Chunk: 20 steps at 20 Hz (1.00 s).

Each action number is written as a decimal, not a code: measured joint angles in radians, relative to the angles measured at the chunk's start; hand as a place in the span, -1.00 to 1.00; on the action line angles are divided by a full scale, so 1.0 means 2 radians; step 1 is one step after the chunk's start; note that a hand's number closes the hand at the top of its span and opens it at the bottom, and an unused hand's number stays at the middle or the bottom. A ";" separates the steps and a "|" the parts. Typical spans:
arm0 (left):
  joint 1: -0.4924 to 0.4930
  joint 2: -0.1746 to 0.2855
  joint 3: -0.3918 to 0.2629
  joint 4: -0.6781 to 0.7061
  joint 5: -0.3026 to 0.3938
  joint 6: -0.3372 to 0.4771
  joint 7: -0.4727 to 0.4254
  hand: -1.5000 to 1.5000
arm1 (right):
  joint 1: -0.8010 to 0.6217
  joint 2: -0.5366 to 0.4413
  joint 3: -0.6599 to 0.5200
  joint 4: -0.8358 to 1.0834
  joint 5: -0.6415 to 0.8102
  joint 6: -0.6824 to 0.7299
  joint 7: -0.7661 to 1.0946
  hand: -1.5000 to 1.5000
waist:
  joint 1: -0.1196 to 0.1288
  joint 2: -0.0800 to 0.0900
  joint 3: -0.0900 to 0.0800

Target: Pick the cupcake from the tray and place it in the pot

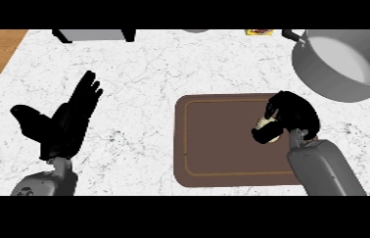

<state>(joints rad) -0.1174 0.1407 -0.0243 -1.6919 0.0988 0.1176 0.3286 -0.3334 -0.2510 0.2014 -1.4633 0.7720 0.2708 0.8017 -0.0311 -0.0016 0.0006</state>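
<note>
Counter [145, 70]: left hand [63, 124] open at left; right hand [295, 112] curled round cupcake [266, 128] above tray [217, 134]; pot [318, 75] far right.

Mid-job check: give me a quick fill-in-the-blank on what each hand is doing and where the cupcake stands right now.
1. The right hand is curled round the ____.
2. The left hand rests ____ at the view's left, fingers up, holding nothing.
3. The held item is over the right part of the brown tray, not yet in the grey ____ at the upper right.

Missing words: cupcake; open; pot.
</note>
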 measured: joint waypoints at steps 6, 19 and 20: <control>0.009 0.001 0.002 -0.011 -0.002 0.002 0.000 0.00 | 0.049 -0.091 -0.140 0.019 0.009 -0.061 0.043 1.00 | -0.006 -0.001 0.000; 0.006 -0.012 -0.012 -0.012 -0.008 -0.001 0.005 0.00 | 0.074 -0.208 -0.248 -0.159 0.020 -0.054 0.058 1.00 | 0.010 -0.001 -0.001; 0.006 -0.011 -0.012 -0.012 -0.008 -0.002 0.005 0.00 | 0.065 -0.218 -0.249 -0.173 0.019 -0.046 0.057 1.00 | 0.011 -0.001 -0.001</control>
<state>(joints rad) -0.1057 0.1180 -0.0481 -1.7155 0.0828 0.1135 0.3393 -0.2029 -0.6874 -0.2971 -1.8087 0.8092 0.1797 0.9163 -0.0092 -0.0037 -0.0007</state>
